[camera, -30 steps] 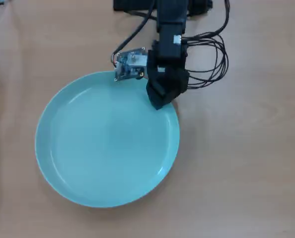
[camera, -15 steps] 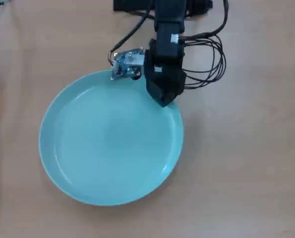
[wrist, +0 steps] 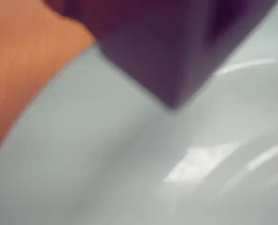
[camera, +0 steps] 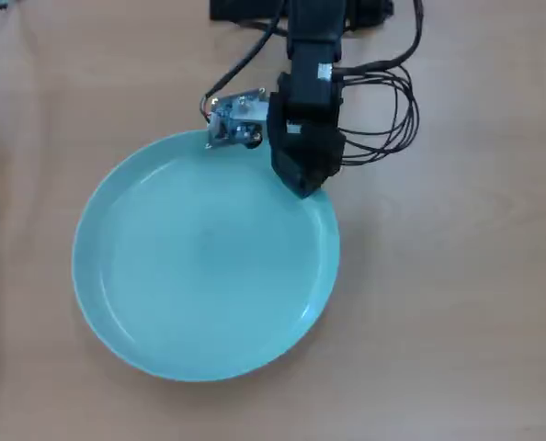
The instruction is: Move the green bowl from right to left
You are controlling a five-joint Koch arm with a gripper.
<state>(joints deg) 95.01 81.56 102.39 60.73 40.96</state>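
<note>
The green bowl [camera: 204, 262] is a wide, shallow, pale turquoise dish lying flat on the wooden table, left of centre in the overhead view. My black gripper [camera: 305, 186] comes down from the top edge and sits over the bowl's upper right rim. Only one dark jaw shows from above. In the blurred wrist view the bowl [wrist: 129, 168] fills most of the frame, and one dark jaw of the gripper [wrist: 174, 104] lies on or just over its rim. The other jaw is hidden, so I cannot tell whether the rim is clamped.
The arm's base [camera: 301, 11] and a bundle of black cables [camera: 388, 101] lie at the top of the overhead view. A small camera board [camera: 236, 118] sticks out left of the wrist. Bare wooden table [camera: 457, 303] surrounds the bowl.
</note>
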